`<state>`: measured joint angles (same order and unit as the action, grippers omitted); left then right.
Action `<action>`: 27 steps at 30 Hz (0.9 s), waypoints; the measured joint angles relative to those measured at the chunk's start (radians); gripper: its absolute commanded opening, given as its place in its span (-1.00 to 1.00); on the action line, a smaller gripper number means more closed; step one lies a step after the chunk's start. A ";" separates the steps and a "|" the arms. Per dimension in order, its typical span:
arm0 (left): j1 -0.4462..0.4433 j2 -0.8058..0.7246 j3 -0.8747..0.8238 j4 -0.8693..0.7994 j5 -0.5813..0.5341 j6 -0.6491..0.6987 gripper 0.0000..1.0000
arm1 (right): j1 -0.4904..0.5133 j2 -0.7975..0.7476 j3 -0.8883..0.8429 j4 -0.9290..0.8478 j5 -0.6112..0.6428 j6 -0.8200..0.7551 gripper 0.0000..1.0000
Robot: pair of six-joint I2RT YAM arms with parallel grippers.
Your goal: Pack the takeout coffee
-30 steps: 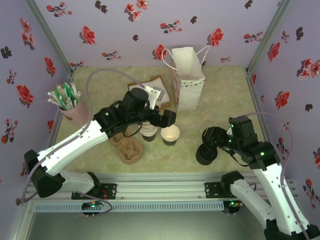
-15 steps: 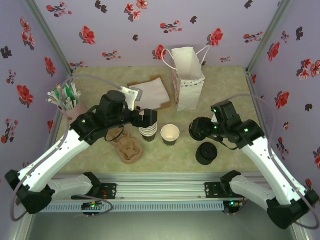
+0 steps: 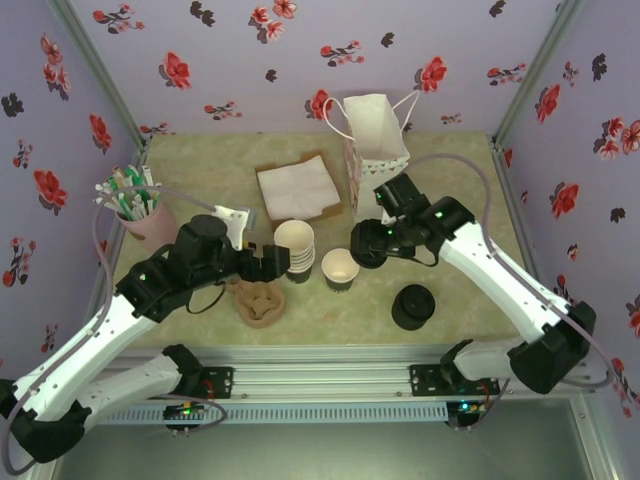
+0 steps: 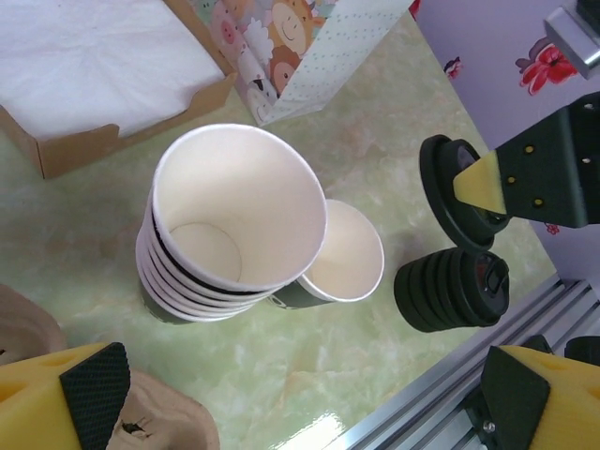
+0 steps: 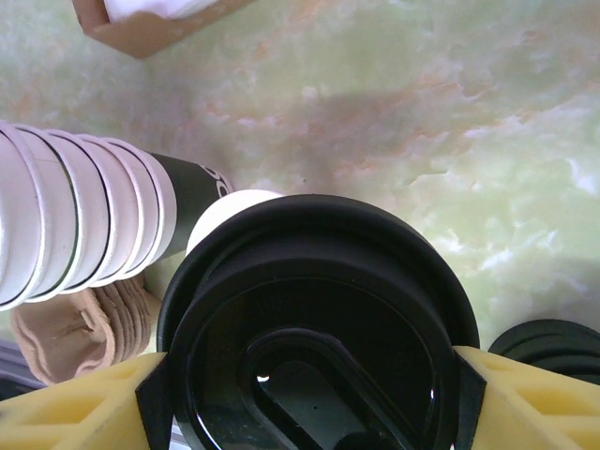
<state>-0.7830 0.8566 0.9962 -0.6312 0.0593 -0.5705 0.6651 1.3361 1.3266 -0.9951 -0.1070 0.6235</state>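
Flowered purple walls box in a pale green marbled table [image 3: 450, 200]. From above, the single cup [image 3: 340, 268] stands open-topped near the middle, just right of the stack of cups [image 3: 296, 244]. My right gripper [image 3: 372, 243] pinches a black lid [image 3: 362, 252] by its edges, just beside the cup's far right rim, so the takeout coffee is not yet made up. The paper bag [image 3: 376, 158] stands upright behind. My left gripper [image 3: 270, 262] sits spread wide at the stack's left, holding nothing. From my left wrist, my fingers [image 4: 94, 389] frame the stack of cups [image 4: 230, 225]. The single cup [image 4: 345, 253] is just beside its right flank, and the lid [image 4: 455, 192] hangs further right, looking tilted rather than flat, above the pile of lids [image 4: 450, 291]. From my right wrist, the lid [image 5: 309, 319] is clamped between my yellow fingers [image 5: 75, 403], and a sliver of the single cup [image 5: 225, 208] peeks past its upper left edge. I judge the lid must travel that way and level out, and my right arm is the nearer one.
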 measured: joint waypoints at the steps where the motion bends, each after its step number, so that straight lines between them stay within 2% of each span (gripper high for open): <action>1: 0.001 -0.008 -0.009 -0.001 0.000 0.000 0.98 | 0.012 0.021 0.011 -0.002 0.003 -0.004 0.45; 13: 0.005 -0.087 -0.130 -0.002 -0.005 -0.037 0.98 | 0.109 0.211 0.113 -0.027 0.049 -0.027 0.46; 27: 0.005 -0.105 -0.182 0.030 -0.005 -0.059 0.98 | 0.154 0.296 0.123 -0.024 0.056 -0.030 0.47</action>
<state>-0.7784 0.7521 0.8139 -0.6014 0.0547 -0.6296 0.8188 1.6325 1.4498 -1.0191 -0.0513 0.5938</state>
